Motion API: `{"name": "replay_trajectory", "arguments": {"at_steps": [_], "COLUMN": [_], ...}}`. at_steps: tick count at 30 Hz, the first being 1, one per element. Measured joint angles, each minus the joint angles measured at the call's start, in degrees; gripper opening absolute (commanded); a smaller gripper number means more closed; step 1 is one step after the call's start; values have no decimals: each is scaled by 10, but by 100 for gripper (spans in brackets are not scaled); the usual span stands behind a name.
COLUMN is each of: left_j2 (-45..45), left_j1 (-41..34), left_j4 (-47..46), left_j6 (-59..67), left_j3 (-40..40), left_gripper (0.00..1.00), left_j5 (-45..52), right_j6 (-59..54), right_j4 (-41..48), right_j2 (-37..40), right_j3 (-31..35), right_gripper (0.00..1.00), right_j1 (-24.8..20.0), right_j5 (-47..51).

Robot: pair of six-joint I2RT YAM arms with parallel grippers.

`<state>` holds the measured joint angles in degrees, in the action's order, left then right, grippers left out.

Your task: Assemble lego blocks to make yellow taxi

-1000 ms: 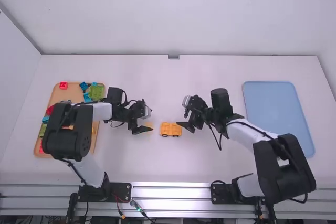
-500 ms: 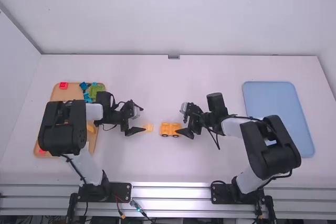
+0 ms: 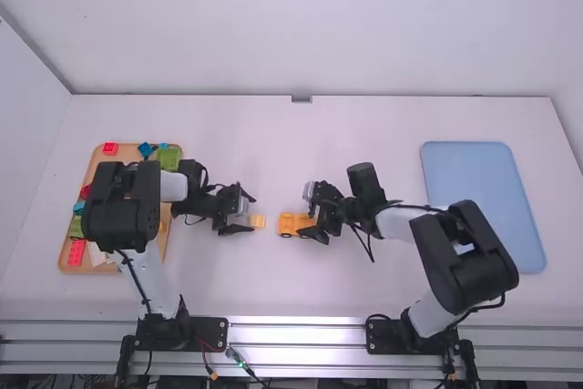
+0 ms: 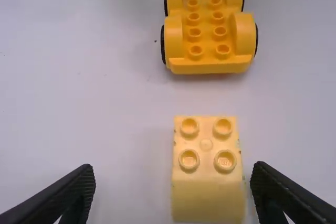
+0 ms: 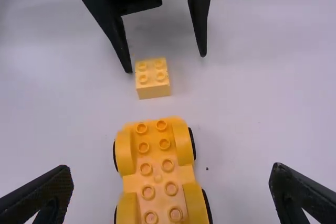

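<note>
white table (image 3: pixel 273 280) — yellow block (image 4: pixel 206 195) near wheeled base (image 4: pixel 207 43)

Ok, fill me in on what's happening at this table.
The two arms are at a yellow toy taxi build that isn't together yet. The left end effector is open around a pale yellow four-stud brick, and the right end effector is open around the yellow wheeled base. Neither piece is gripped, and the brick sits on the white table apart from the base. More coloured blocks lie in the tan tray.
</note>
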<state>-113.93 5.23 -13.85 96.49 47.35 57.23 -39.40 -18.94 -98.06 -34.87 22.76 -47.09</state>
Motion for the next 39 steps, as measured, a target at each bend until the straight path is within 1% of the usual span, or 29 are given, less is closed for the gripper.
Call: {"name": "replay_trajectory", "arguments": {"at_steps": [3, 4, 5, 7, 11, 12, 13, 17, 18, 21, 23, 24, 29, 31, 32, 33, 35, 37, 39], "left_j2": [0, 0, 0, 0, 0, 0, 0, 0, 0, 0, 0, 0, 0, 0, 0, 0, 0, 0, 0], "left_j1": [0, 0, 0, -2, -14, -21, -24, -40, -43, -44, -42, -40, -40, -40, -40, -40, -40, -40, -40], "left_j4": [36, 44, 49, 54, 56, 56, 57, 58, 58, 58, 58, 57, 58, 59, 60, 60, 59, 46, 32], "left_j6": [-18, -26, -29, -39, -50, -52, -52, -56, -61, -71, -76, -79, -82, -84, -83, -84, -83, -84, -85], "left_j3": [-16, -18, -20, -21, -23, -24, -24, -24, -24, -24, -24, -24, -24, -24, -24, -24, -24, -22, -15], "left_gripper": [78, 75, 75, 70, 67, 63, 63, 49, 47, 47, 43, 40, 40, 32, 23, 21, 21, 18, 19], "left_j5": [2, 3, 4, 7, 6, 6, 5, -4, -6, -9, -9, -9, -11, -11, -9, -8, -6, 0, 6], "right_j6": [4, 5, 5, 8, 15, 15, 16, 16, 17, 17, 17, 16, 15, 15, 14, 12, 9, 7, 5], "right_j4": [-3, -3, -3, -3, -2, -2, -2, -2, -2, -1, -1, -2, -5, -6, -8, -13, -34, -79, -113], "right_j2": [0, 0, 0, 0, 0, 0, 0, 0, 0, 0, 0, 0, 0, 0, 0, 0, 0, 0, 0], "right_j3": [0, 0, 0, 0, 0, 0, 0, 0, 0, 0, 0, 0, 2, 9, 13, 19, 32, 57, 77], "right_gripper": [99, 99, 99, 99, 99, 99, 99, 99, 99, 99, 99, 99, 99, 99, 99, 99, 99, 99, 99], "right_j1": [5, 4, 4, 4, 3, 3, 3, 3, 3, 3, 3, 2, -10, -16, -18, -20, -21, -21, -21], "right_j5": [9, 12, 15, 20, 24, 24, 25, 25, 25, 25, 25, 25, 24, 24, 22, 18, 8, -2, -6]}}
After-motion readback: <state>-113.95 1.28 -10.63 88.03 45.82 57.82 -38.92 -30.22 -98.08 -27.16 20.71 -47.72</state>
